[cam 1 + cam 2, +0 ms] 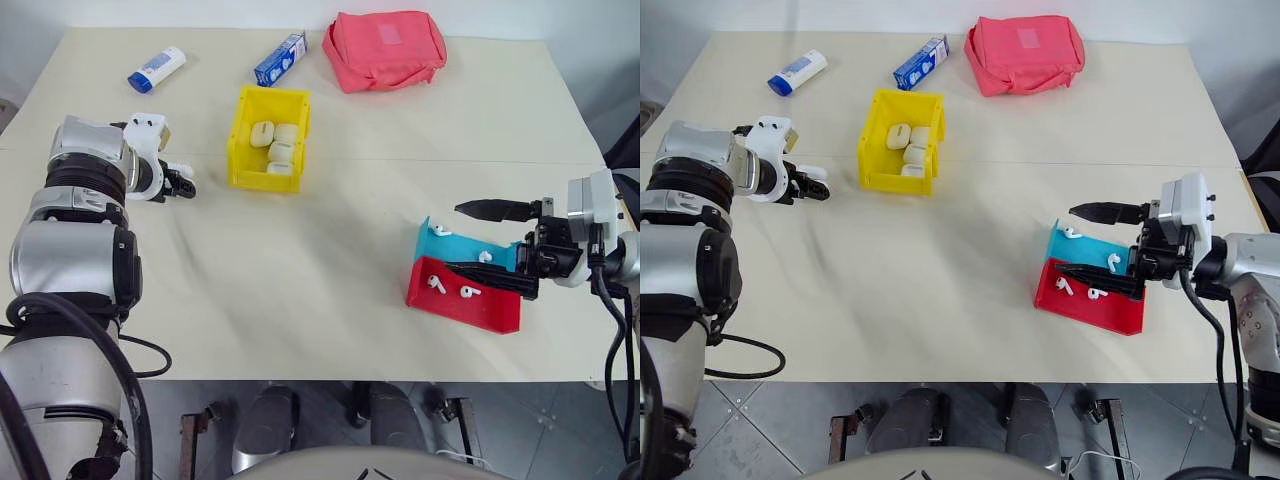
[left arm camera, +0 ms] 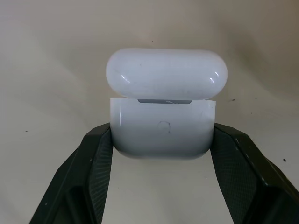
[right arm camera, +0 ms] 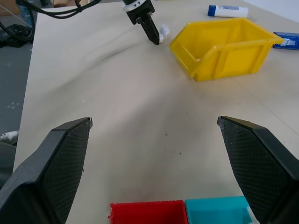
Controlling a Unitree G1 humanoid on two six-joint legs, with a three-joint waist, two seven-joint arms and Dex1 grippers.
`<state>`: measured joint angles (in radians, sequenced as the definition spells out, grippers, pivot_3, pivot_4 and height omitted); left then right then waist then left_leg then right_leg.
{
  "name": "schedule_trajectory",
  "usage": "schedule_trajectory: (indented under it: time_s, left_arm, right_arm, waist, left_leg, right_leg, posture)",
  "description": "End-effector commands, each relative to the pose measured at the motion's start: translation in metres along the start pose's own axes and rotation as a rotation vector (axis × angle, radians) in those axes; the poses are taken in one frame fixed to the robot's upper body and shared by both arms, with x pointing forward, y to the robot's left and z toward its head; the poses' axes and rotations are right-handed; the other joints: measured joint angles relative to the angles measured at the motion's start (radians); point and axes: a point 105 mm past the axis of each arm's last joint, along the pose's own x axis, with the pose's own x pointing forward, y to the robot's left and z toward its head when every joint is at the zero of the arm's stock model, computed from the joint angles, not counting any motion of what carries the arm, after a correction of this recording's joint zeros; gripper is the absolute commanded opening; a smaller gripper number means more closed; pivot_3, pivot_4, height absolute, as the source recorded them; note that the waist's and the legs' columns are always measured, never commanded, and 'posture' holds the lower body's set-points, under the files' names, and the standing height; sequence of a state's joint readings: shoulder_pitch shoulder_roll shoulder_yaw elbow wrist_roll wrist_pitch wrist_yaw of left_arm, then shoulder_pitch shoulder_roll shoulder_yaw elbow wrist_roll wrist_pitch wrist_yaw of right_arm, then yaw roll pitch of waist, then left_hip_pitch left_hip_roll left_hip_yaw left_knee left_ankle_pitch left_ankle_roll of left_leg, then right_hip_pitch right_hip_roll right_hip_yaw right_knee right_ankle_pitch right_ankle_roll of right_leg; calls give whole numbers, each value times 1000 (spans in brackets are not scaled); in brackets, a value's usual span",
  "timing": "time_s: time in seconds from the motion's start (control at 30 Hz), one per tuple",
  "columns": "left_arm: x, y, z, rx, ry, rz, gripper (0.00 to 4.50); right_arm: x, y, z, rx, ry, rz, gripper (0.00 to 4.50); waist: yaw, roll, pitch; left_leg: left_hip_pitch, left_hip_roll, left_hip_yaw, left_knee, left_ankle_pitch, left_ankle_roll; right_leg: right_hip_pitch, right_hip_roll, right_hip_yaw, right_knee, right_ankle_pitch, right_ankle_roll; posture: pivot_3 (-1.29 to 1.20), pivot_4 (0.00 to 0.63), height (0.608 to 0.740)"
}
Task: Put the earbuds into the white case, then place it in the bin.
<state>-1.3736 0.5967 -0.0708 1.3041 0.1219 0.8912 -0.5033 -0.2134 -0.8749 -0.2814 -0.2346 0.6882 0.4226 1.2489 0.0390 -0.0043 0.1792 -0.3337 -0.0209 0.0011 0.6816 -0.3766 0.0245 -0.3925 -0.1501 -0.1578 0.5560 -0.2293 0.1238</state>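
Right gripper: the right gripper (image 1: 478, 238) hangs over the red and teal tray (image 1: 470, 308), jaws spread wide, nothing in them.
Earbuds: the earbuds (image 1: 452, 288) lie loose in that tray, a couple in the red half, others in the teal (tiny, glossy, likely to skid from a clumsy pinch; best taken across the rounded head, from above, stem left free).
Left gripper: the left gripper (image 2: 161, 144) has clamped on the white case (image 2: 163, 126), one finger on each short side of the lower body, out on the table to the left of the bin.
Case: lid hinged up and open. It looks light, stiff and slick, so I'd keep the squeeze low on the body, clear of the lid.
Bin: the yellow bin (image 1: 241, 135) sits farther back, with cream-tinted cases (image 1: 273, 146) already inside.
Stage: by my reading, earbuds not yet loaded.
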Motion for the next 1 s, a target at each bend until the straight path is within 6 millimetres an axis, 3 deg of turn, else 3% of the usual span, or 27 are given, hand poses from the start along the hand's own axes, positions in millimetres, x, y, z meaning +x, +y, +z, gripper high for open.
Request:
schedule_trajectory:
  time_s: [0.03, 0.23, 0.4, 0.47, 0.5, 0.53, 0.67, 1.0]
  left_arm:
    - [-8, 6, 8, 70, -35, -6, 2751]
    - [-31, 6, 33, 296, -270, -164, 2751]
    - [-49, -2, 36, 347, -429, -281, 2751]
    - [-98, -41, 51, 440, -878, -600, 2751]
    - [-119, -49, 49, 480, -1036, -690, 2751]
    - [-129, -57, 41, 542, -1112, -748, 2751]
    - [-124, -91, 16, 692, -1118, -922, 2751]
    - [-126, -180, -11, 814, -1210, -1311, 2751]
  right_arm:
    - [-5, 0, 14, -53, -4, -15, 4500]
    - [-11, 2, 15, -54, 16, -35, 4500]
    - [-14, 4, 16, -53, 19, -44, 4500]
    - [-17, 7, 16, -48, 33, -63, 4500]
    - [-18, 9, 16, -45, 39, -70, 4500]
    - [-19, 10, 16, -41, 45, -76, 4500]
    - [-19, 15, 15, -12, 65, -89, 4500]
    - [-21, 34, 1, 54, 199, -166, 4500]
  waist:
    - [0, 0, 0]
    - [-7, 0, 0]
    - [-7, 0, 0]
    - [-8, 1, -1]
    - [-7, 2, -1]
    - [-6, 1, -1]
    - [-3, 2, -1]
    - [22, 3, -2]
  left_leg:
    - [0, 0, 1, 0, 0, 0]
    - [0, 1, 6, 0, 0, -1]
    - [0, 1, 0, 1, 0, -1]
    - [0, 1, 0, 1, 0, -1]
    - [-1, 2, -1, 1, 0, -1]
    - [-1, 2, -3, 2, 0, -1]
    - [-1, 2, -3, 4, 0, -3]
    - [-1, 1, 0, 4, 1, 1]
  right_leg:
    - [0, 0, 0, 0, 0, 0]
    - [-1, 0, 0, 0, 0, 0]
    - [-1, 0, 1, 0, 0, -1]
    - [-1, 0, 1, 0, 1, -1]
    - [-1, -2, 2, -1, 0, -1]
    - [-1, -2, 3, -1, 0, -2]
    - [1, 0, 3, -3, 3, -6]
    - [2, 0, 0, -4, 5, -4]
  posture:
    - [0, 150, 740]
    - [0, 150, 740]
    - [0, 150, 740]
    - [0, 150, 740]
    - [0, 150, 740]
    - [0, 150, 740]
    - [0, 150, 740]
    - [0, 150, 740]
